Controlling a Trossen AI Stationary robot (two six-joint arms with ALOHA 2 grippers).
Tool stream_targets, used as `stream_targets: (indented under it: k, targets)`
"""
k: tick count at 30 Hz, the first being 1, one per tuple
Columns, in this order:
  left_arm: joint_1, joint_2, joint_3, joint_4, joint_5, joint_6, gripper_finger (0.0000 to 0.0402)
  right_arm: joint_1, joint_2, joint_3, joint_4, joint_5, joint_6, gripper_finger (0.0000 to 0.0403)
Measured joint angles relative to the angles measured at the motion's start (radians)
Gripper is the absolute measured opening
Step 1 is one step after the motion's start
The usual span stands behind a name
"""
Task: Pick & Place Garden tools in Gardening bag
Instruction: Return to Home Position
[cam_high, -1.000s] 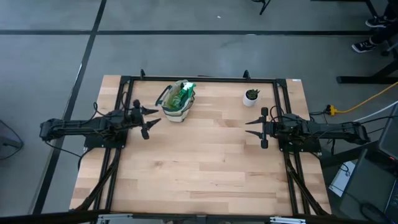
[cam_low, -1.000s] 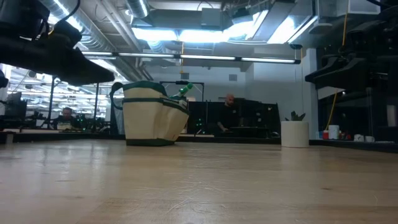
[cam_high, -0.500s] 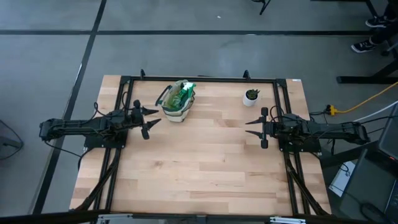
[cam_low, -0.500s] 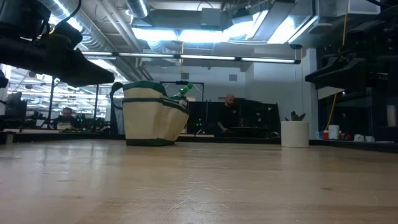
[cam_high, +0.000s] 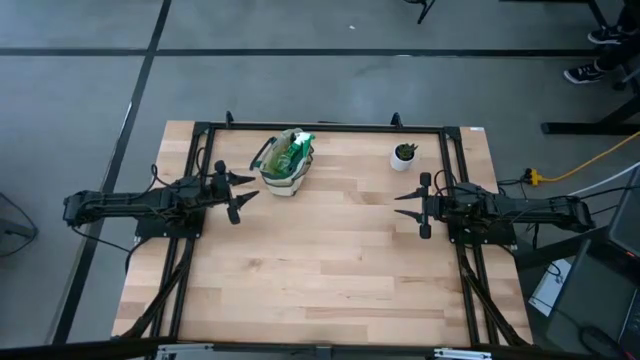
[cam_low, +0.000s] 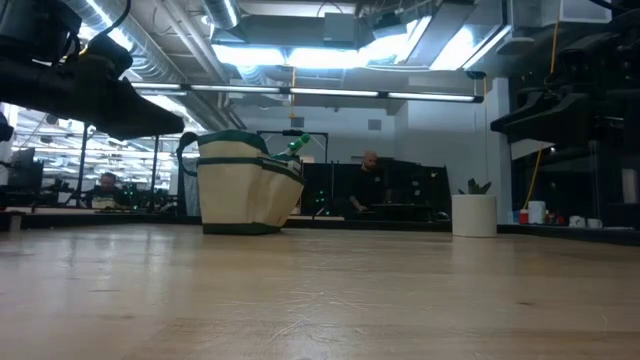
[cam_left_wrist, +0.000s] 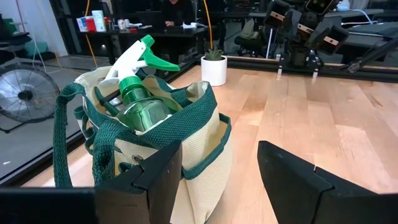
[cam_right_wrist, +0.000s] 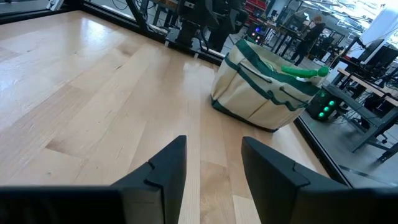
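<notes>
Left wrist view: pincer (cam_left_wrist: 221, 150) spread, empty.

spray bottle (cam_left_wrist: 140, 109) base hidden inside gardening bag (cam_left_wrist: 202, 152), bag's bottom cut off in left wrist view

No text, label, brand or number is showing legibly anywhere in these views, neither on the table nor in the room behind.

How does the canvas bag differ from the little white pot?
The gardening bag is green-trimmed beige canvas; the pot is plain white and narrower. The bag holds a green spray bottle, the pot a small plant. The bag stands near the left gripper, the pot near the right gripper. Both stand upright.
</notes>
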Motion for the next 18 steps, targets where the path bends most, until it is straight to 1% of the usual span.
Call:
stream_targets:
  k: [18]
  targets:
    - [0.0, 0.0, 0.0, 0.0, 0.0, 0.0, 0.0206, 0.0, 0.0, 0.0, 0.0, 0.0, 0.0, 0.0158]
